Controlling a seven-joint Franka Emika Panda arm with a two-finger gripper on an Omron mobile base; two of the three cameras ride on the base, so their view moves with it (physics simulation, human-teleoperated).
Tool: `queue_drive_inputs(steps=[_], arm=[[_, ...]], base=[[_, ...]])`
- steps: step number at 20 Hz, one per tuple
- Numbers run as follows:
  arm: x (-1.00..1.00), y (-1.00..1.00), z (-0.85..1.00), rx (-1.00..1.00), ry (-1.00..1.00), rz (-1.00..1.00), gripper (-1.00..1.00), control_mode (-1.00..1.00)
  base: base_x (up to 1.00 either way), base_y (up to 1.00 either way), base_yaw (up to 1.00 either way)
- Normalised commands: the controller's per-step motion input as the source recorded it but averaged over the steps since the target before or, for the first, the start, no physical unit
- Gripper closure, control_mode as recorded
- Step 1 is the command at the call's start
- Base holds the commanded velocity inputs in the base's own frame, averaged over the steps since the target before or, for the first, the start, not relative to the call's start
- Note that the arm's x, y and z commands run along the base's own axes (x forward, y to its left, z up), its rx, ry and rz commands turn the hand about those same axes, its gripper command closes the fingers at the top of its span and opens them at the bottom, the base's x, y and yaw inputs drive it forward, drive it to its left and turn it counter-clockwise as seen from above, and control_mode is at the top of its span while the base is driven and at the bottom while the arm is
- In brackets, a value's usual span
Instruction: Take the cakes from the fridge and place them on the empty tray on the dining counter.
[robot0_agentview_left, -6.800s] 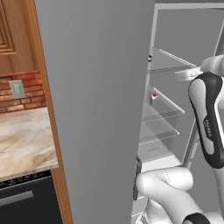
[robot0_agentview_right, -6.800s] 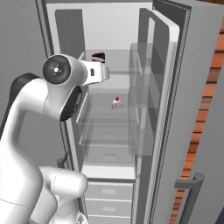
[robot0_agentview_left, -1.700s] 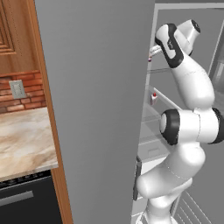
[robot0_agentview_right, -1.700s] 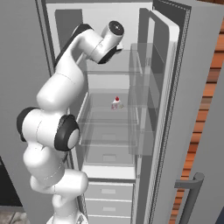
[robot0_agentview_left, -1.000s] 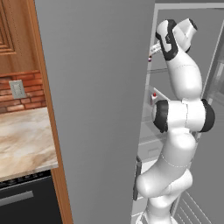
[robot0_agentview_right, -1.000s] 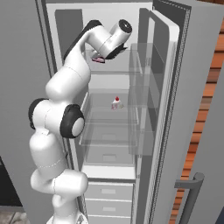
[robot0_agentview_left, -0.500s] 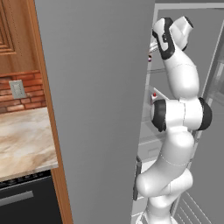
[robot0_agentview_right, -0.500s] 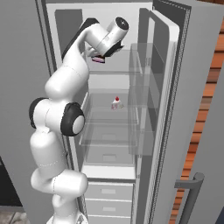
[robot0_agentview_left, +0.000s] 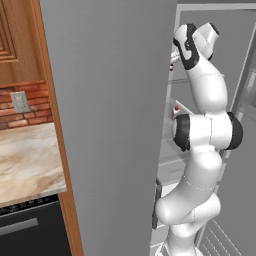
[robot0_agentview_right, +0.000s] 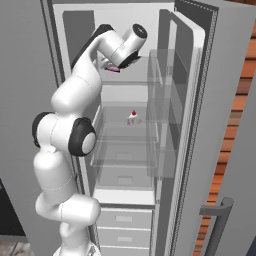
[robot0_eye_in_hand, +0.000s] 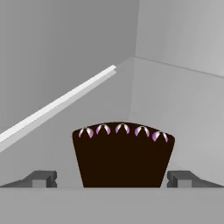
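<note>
The fridge (robot0_agentview_right: 191, 105) stands open, and my arm reaches up to its top glass shelf. In the hand view the dark chocolate cake (robot0_eye_in_hand: 123, 157), edged with pale pink dabs, lies straight ahead on that shelf. My gripper (robot0_eye_in_hand: 113, 179) is open, one fingertip (robot0_eye_in_hand: 43, 178) on either side of the slice and apart from it. From the right base view the gripper (robot0_agentview_right: 113, 66) sits at the back left of the top shelf. The white cake with a red top (robot0_agentview_right: 132, 117) rests on the middle shelf below. The tray and the dining counter are out of view.
The open fridge door with clear bins (robot0_agentview_right: 167, 115) stands close on the right. Glass shelves (robot0_agentview_right: 125, 145) and white drawers (robot0_agentview_right: 122, 220) lie below. The grey left fridge door (robot0_agentview_left: 110, 125) blocks the left side. Beyond it are a marble worktop (robot0_agentview_left: 25, 165) and a black oven (robot0_agentview_left: 30, 230).
The arm has unfolded from a low pose and risen to the top shelf. Over the last second the hand has only edged a little closer to the chocolate cake, its jaws still open.
</note>
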Motion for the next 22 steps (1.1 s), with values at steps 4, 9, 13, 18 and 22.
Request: queue_drive_inputs(steps=[4,9,13,18,22], arm=[[0.0,0.0,-0.28,0.0,0.0,0.0,-1.0,-1.0],[0.01,0.0,-0.4,0.0,0.0,0.0,1.0,-1.0],[0.05,0.0,-0.29,0.0,0.0,0.0,1.0,-1.0],[0.0,0.0,-0.21,0.0,-0.02,0.0,1.0,-1.0],[-0.01,0.0,-0.01,-0.02,-0.18,0.0,1.0,-1.0]], base=[[0.0,0.0,0.0],[0.0,0.0,0.0],[0.0,0.0,0.0],[0.0,0.0,0.0],[0.0,0.0,0.0]])
